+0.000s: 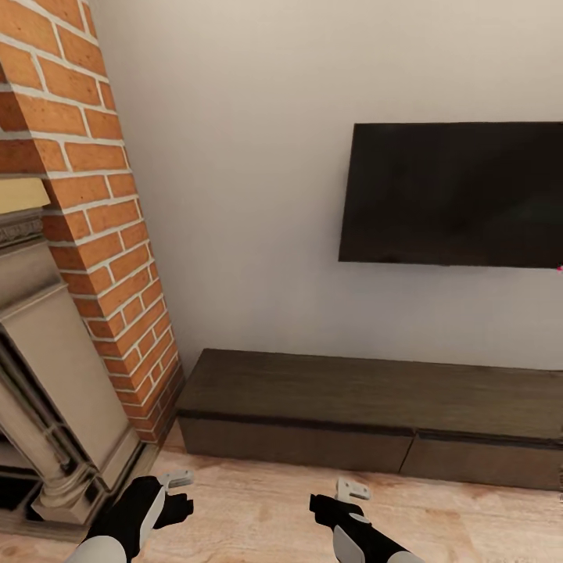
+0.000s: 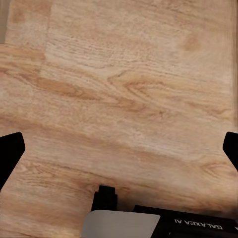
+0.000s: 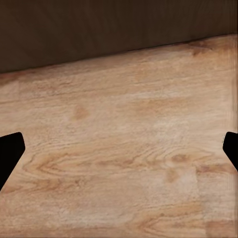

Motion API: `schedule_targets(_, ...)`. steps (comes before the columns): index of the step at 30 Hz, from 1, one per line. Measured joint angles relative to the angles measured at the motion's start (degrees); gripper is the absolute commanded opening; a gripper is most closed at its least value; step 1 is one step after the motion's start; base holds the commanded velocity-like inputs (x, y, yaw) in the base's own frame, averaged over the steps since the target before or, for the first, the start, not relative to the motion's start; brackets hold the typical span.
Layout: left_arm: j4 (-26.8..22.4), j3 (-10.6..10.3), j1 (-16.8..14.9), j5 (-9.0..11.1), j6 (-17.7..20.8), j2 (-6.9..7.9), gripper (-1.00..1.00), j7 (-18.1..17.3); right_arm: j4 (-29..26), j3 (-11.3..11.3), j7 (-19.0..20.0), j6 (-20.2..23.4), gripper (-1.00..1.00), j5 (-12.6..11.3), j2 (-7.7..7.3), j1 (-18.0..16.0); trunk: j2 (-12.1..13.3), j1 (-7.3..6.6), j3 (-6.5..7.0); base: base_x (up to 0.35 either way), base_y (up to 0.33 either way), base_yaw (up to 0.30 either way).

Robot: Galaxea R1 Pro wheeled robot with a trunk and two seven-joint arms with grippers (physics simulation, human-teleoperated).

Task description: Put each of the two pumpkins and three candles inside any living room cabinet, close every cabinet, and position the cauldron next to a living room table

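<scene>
Head view: the low, long dark-brown wooden cabinet (image 1: 367,414) stands on the pale wood-plank floor (image 1: 258,508) against the off-white wall (image 1: 234,195), its flat top bare and both front panels flush (closed, as far as can be seen). A black flat television screen (image 1: 453,195) hangs on the wall above it. At the cabinet's left end rises a red-brick chimney column (image 1: 102,234) with a beige stone fireplace surround (image 1: 55,391).

The left gripper (image 1: 176,489) and the right gripper (image 1: 344,500) hang low over the floor, just in front of the cabinet and apart from it. Left wrist view: the black fingertips (image 2: 10,153) sit at opposite edges over bare planks, so the claw is spread wide and grasps nothing. Right wrist view: the fingertips (image 3: 10,151) are equally spread (released, empty), with the cabinet's dark front (image 3: 99,29) beyond the planks.
</scene>
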Motion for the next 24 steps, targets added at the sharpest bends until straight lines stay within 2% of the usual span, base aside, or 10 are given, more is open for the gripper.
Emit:
schedule_targets(8, 0.0, 0.0, 0.0, 0.0, 0.0, 0.00, 1.00, 0.0, 0.0, 0.0, 0.0, 0.0, 1.00, 0.0, 0.00, 0.0, 0.0, 0.00, 0.00, 0.138, 0.094, -0.236)
schedule_targets(24, 0.0, 0.0, 0.0, 0.0, 0.0, 0.00, 1.00, 0.0, 0.0, 0.0, -0.1, -0.2, 1.00, 0.1, 0.00, 0.0, 0.0, 0.00, 0.00, 0.110, -0.005, -0.011)
